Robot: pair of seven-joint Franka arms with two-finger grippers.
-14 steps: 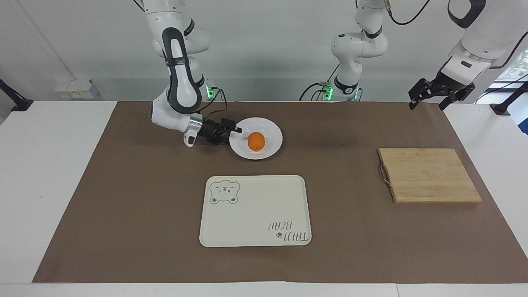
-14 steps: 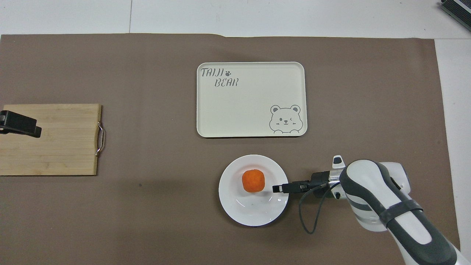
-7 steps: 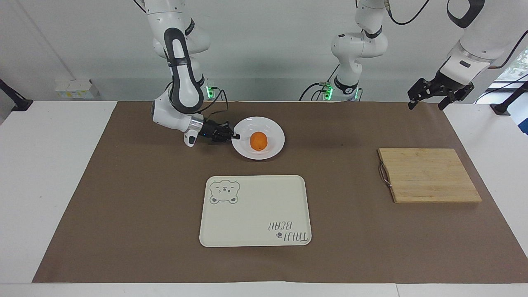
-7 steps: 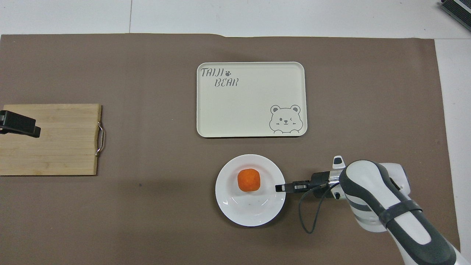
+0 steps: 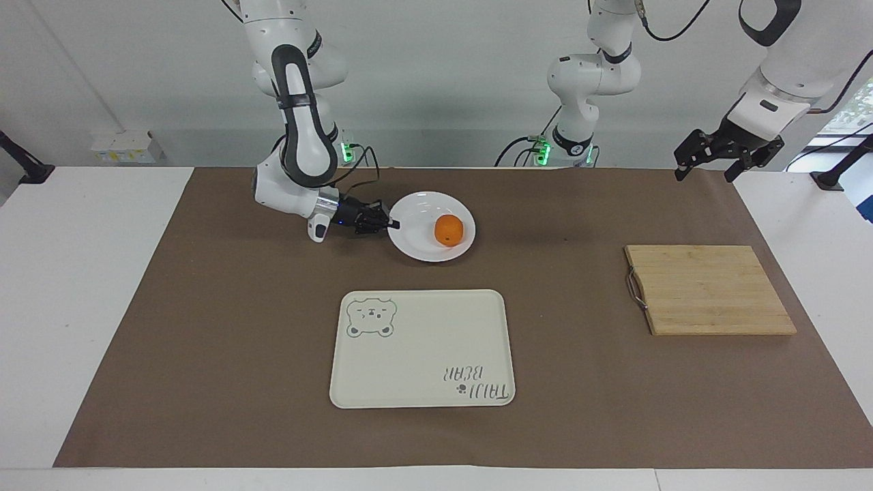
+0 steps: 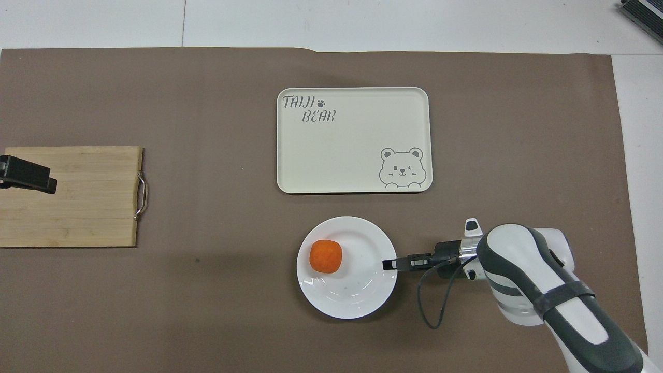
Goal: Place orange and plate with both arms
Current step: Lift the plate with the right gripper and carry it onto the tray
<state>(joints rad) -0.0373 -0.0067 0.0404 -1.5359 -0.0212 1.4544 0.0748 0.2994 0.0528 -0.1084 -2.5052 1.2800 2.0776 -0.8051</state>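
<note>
In the facing view we saw the right gripper (image 5: 391,224) clamped on the rim of the plate (image 5: 417,247), at the edge toward the right arm's end of the table. The plate looked tilted, its gripped edge raised. The orange (image 5: 449,230) lay in the plate against the rim away from the gripper. The left gripper (image 5: 706,167) hung in the air with its fingers spread wide and holding nothing, near the table corner by the left arm, while that arm waited. The tray (image 5: 421,349) lay farther from the robots than the plate.

In the overhead view we found the right gripper (image 6: 387,264) pinching the plate (image 6: 346,303) at its rim, the orange (image 6: 326,256) resting well apart from it. The left gripper (image 6: 26,175) showed over the cutting board (image 6: 88,207). The tray (image 6: 352,150) sat just beside the plate, farther from the robots.
</note>
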